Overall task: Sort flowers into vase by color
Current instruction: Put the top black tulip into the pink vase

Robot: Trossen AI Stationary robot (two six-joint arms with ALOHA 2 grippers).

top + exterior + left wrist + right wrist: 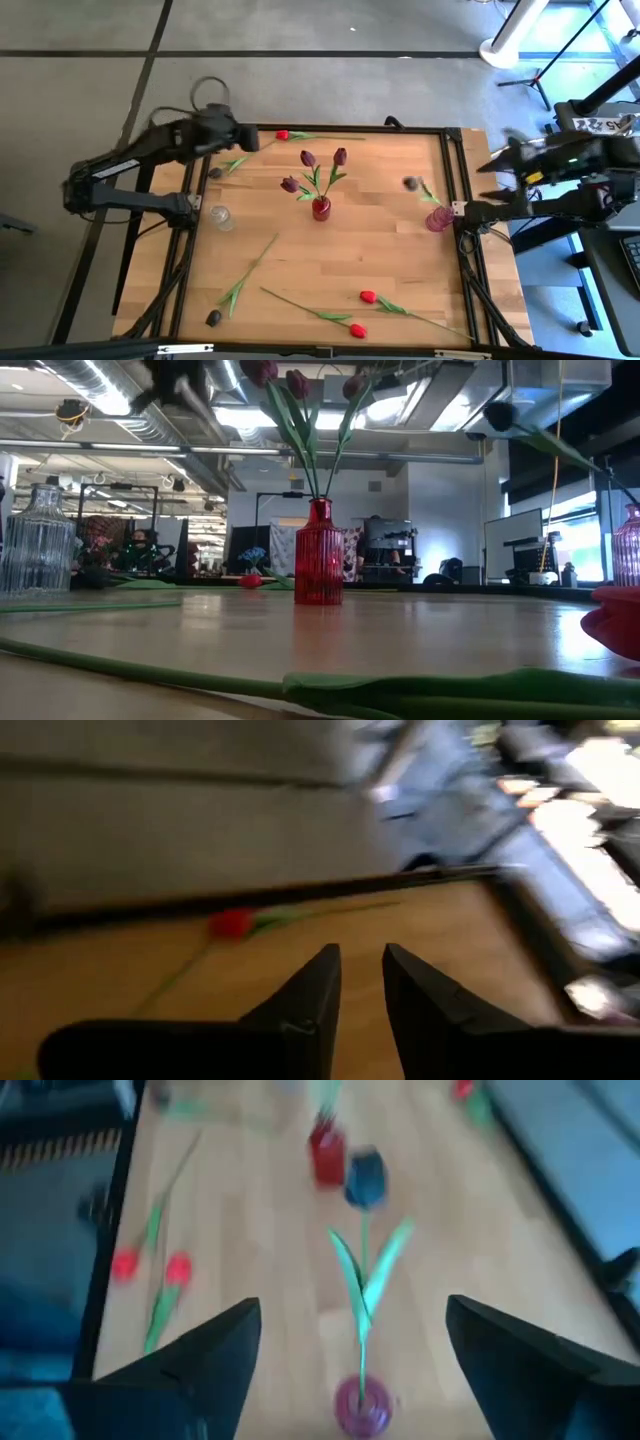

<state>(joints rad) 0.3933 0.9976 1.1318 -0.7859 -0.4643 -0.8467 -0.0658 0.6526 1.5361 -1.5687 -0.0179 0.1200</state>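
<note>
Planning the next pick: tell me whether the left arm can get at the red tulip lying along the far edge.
Probably yes. The left gripper hovers beside that red tulip, fingers slightly apart and empty, with only bare table between them in its wrist view.

Ahead of your left tool the far edge strip holds a red tulip lying flat, with bare tabletop in front of it. Your right tool stands off the right edge, fingers spread wide; just in front of it the pink vase with its dark tulip blocks a straight reach inward. Farther in, the red vase and its three tall stems rise mid-table. Open wood lies between the two vases.
</note>
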